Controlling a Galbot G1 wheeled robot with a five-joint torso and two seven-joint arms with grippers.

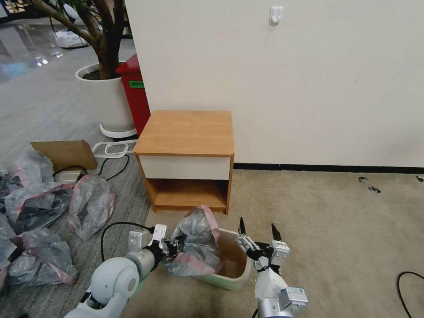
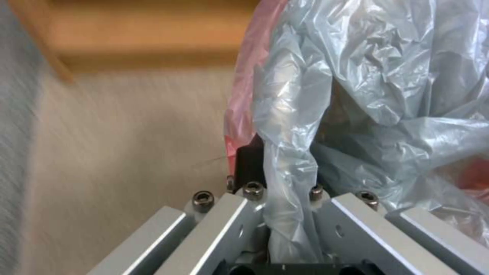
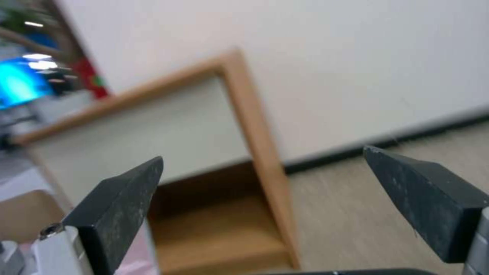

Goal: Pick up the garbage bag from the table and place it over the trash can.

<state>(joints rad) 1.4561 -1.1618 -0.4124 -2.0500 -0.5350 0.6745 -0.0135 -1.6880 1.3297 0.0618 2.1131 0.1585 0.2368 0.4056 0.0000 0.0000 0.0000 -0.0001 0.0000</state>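
Now, bag: thin translucent grey plastic garbage bag with a pink-red band (image 1: 196,244) drapes over the left rim of the bin, bunched upward.
Bin: small cream-beige rectangular trash can (image 1: 235,277) stands on the carpet, near side of the orange-brown wooden counter (image 1: 185,132).
Left end effector (image 1: 173,247): pinching a fold of the bag (image 2: 285,214).
Right end effector (image 1: 258,230): fingers (image 3: 117,214) spread apart, holding nothing, above the bin's right rim.

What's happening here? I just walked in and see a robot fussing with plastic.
The left gripper is shut on the garbage bag, holding it bunched over the left side of the trash can on the carpet before the table. The right gripper hovers open by the can's right rim.
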